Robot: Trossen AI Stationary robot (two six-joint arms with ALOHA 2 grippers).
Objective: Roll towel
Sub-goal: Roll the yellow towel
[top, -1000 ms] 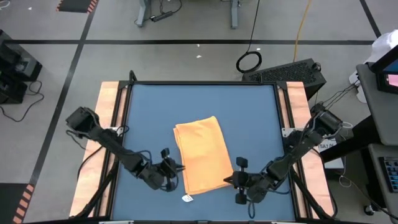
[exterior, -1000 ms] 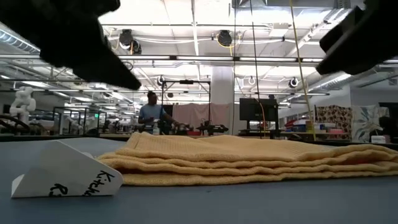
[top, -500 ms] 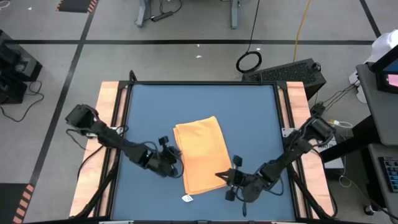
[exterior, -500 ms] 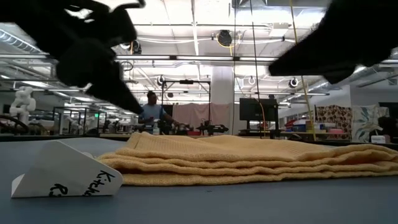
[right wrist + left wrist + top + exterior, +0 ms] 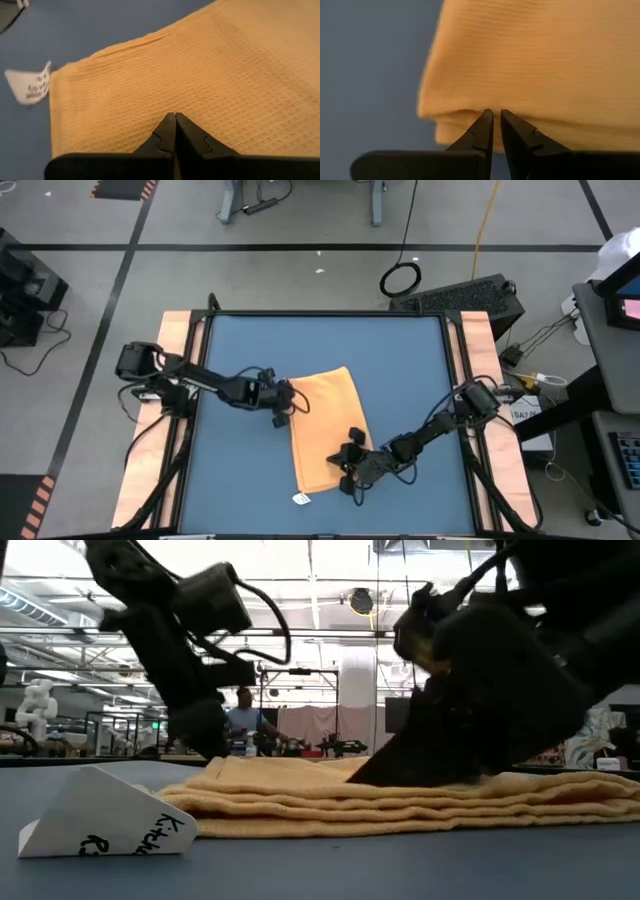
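The orange-yellow towel (image 5: 325,430) lies folded in several layers flat on the blue table, its white tag (image 5: 300,500) on the table at its near left corner. My left gripper (image 5: 287,408) stands at the towel's left edge near the far corner, pointing down, its fingers (image 5: 495,120) almost together with only a slit between them. My right gripper (image 5: 345,467) is shut over the towel's near half, slanting down from the right (image 5: 172,117). My left gripper has its fingertips (image 5: 487,120) at the folded left edge (image 5: 455,117) of the towel, coming steeply from above; nothing lies between them, and whether they touch the cloth I cannot tell. My right gripper sets its shut fingertips (image 5: 365,775) down on the towel's top layer (image 5: 172,107), slanting in from the table's right. The towel stays flat under them.
Wooden rails (image 5: 175,380) border the table on the left and right. Bare blue surface (image 5: 400,360) lies far, left and right of the towel. The tag (image 5: 100,815) stands up close to the low camera.
My left gripper has swung from beside the towel's near left corner toward the far edge, to the towel's left edge. My right gripper has gone left and down from beside the towel's near right corner onto its top. The towel has kept still.
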